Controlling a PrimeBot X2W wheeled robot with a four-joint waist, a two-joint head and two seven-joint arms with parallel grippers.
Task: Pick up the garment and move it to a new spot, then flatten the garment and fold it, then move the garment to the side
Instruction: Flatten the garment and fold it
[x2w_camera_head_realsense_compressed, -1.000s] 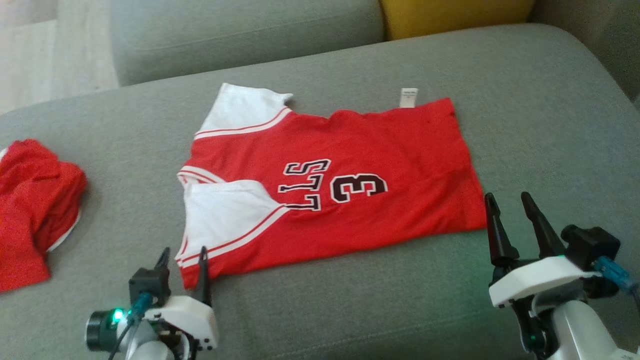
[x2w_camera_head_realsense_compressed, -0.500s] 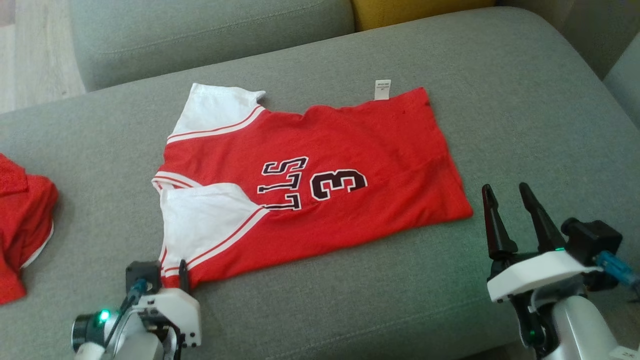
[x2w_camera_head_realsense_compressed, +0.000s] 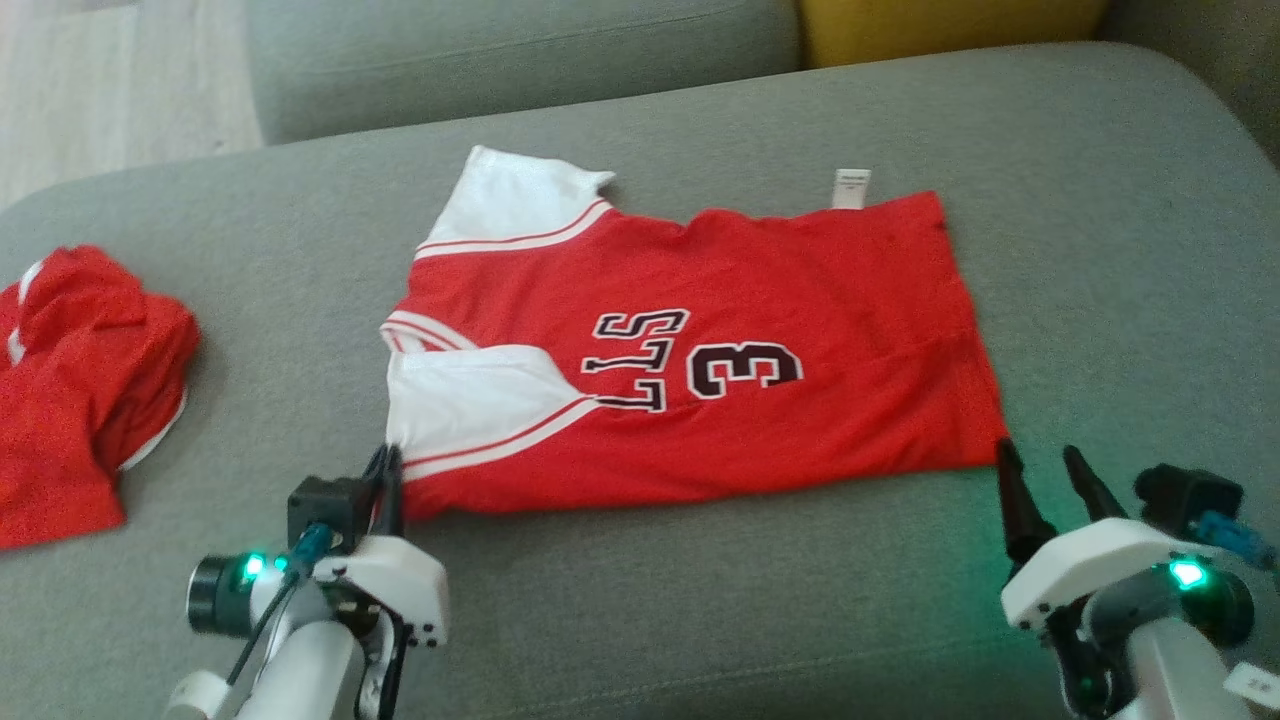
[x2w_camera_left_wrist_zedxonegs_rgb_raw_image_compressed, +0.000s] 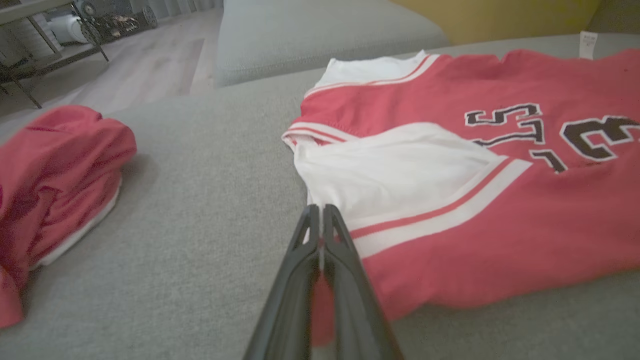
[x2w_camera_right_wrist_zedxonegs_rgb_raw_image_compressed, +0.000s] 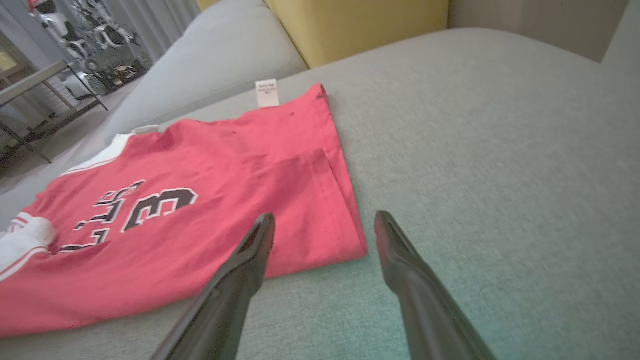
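Observation:
The garment (x2w_camera_head_realsense_compressed: 800, 290) is a red jersey with white sleeves and black lettering, spread flat across the grey sofa seat (x2w_camera_head_realsense_compressed: 1100, 250). My left gripper (x2w_camera_head_realsense_compressed: 385, 465) is shut on its near left corner, at the hem of the white sleeve. In the left wrist view the garment (x2w_camera_left_wrist_zedxonegs_rgb_raw_image_compressed: 500, 225) shows as white cloth pinched between the closed fingers of that gripper (x2w_camera_left_wrist_zedxonegs_rgb_raw_image_compressed: 320, 212). My right gripper (x2w_camera_head_realsense_compressed: 1040, 465) stands open at the near right corner. In the right wrist view that corner of the garment (x2w_camera_right_wrist_zedxonegs_rgb_raw_image_compressed: 200, 165) lies just ahead of the gap in the right gripper (x2w_camera_right_wrist_zedxonegs_rgb_raw_image_compressed: 325, 220), untouched.
A second red garment (x2w_camera_head_realsense_compressed: 80, 390) lies crumpled at the seat's left end, also in the left wrist view (x2w_camera_left_wrist_zedxonegs_rgb_raw_image_compressed: 55, 165). A yellow cushion (x2w_camera_head_realsense_compressed: 940, 25) and the sofa back (x2w_camera_head_realsense_compressed: 500, 50) stand behind. Wooden floor (x2w_camera_head_realsense_compressed: 110, 80) shows far left. Bare seat runs along the near edge.
My left gripper has moved onto the sleeve corner and shut on it. The right gripper stays open and now sits close to the near right corner. The head camera has shifted.

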